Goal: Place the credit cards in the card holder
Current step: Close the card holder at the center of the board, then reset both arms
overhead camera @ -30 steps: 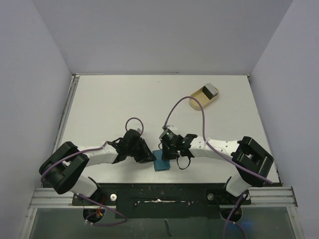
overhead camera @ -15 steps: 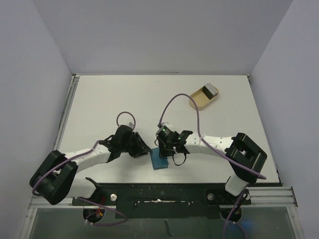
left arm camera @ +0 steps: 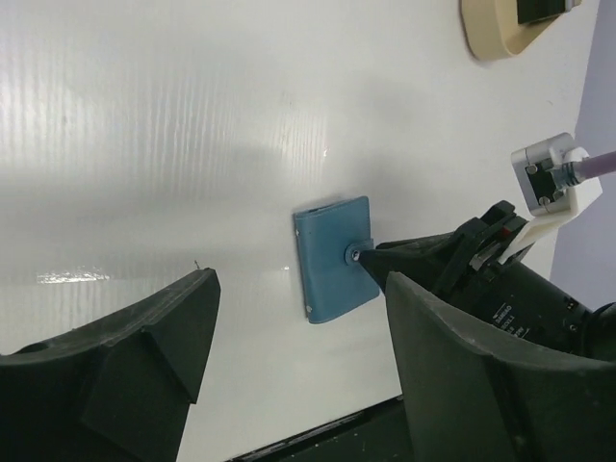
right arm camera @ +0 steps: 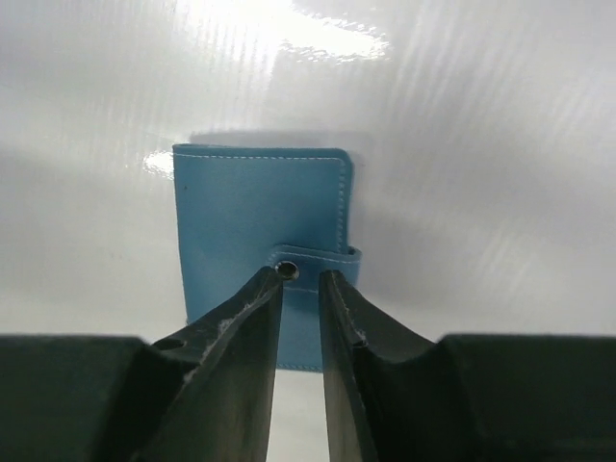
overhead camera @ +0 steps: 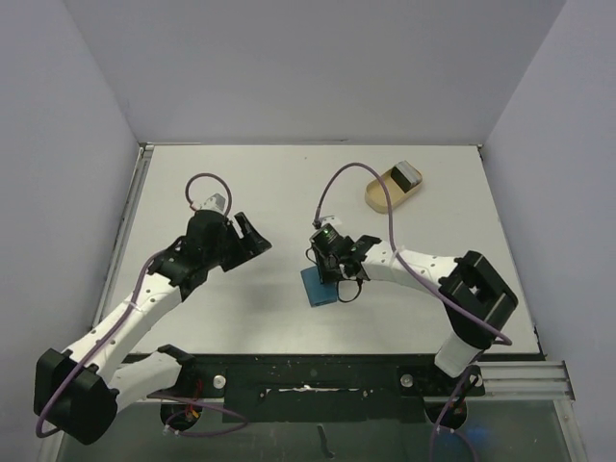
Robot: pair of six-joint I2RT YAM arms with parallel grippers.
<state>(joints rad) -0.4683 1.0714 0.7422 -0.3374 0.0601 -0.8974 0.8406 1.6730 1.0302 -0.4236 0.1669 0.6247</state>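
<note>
Since the blue wallet [right arm camera: 260, 217] lies shut near the front of the table [overhead camera: 289, 183], your right claw [right arm camera: 300, 277] sits narrow at its snap tab [right arm camera: 287, 271], letting go of it; your left claw [overhead camera: 250, 234] gapes empty

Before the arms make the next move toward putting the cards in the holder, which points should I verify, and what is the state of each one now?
1. Card holder lying flat on the table: ok.
2. Card holder open, pockets showing: not ok; it is folded shut, with the tab over its edge.
3. Right gripper at the tab: ok; tips right by it, jaws slightly apart.
4. Left gripper free: ok; open, empty, apart from the holder.
5. Credit cards located: ok, in the tan dish; how many there are: cannot tell.
</note>
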